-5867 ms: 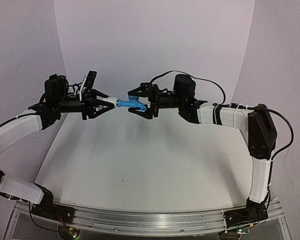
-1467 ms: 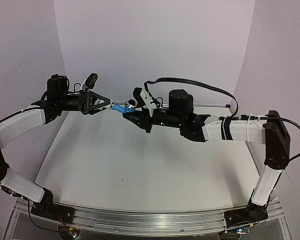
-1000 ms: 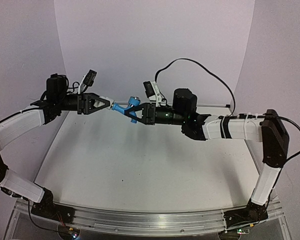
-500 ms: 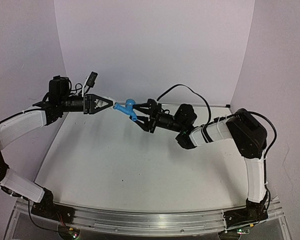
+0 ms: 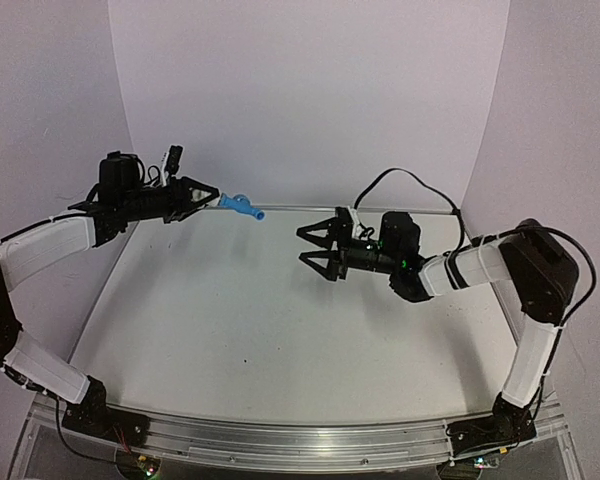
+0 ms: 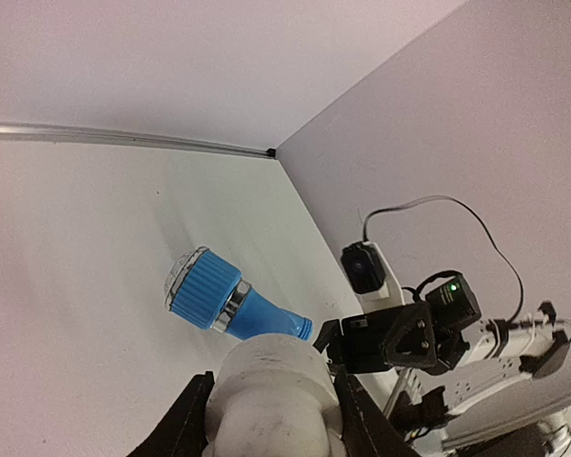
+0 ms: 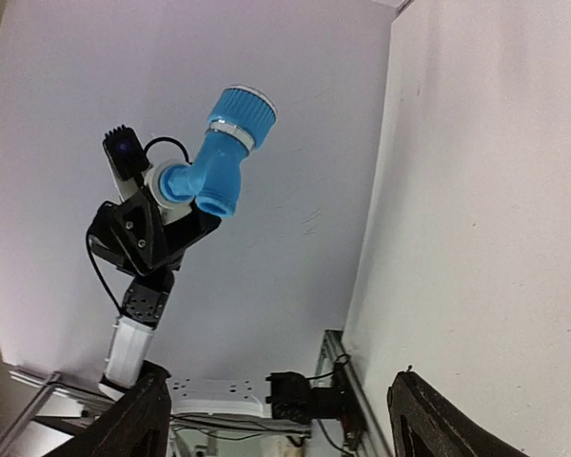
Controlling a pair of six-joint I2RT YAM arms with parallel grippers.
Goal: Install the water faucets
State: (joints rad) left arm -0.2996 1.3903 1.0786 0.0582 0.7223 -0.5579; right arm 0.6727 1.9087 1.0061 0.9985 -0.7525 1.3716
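One blue tap (image 5: 242,206) and one white fitting (image 6: 271,400), joined and held above the tabletop (image 5: 260,330). Left tool (image 5: 214,197) clamped on the fitting; the left wrist view shows this clearly. Right tool (image 5: 305,246): jaws apart, empty, well apart from the tap. Right wrist view alone shows the tap's bend.

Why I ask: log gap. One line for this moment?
left gripper: shut on faucet | right gripper: open, empty | faucet: in air

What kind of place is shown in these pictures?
Likely a lab robot test cell: plain white backdrop, a white table, and two arms bolted to a metal rail, the left claw holding a blue faucet.
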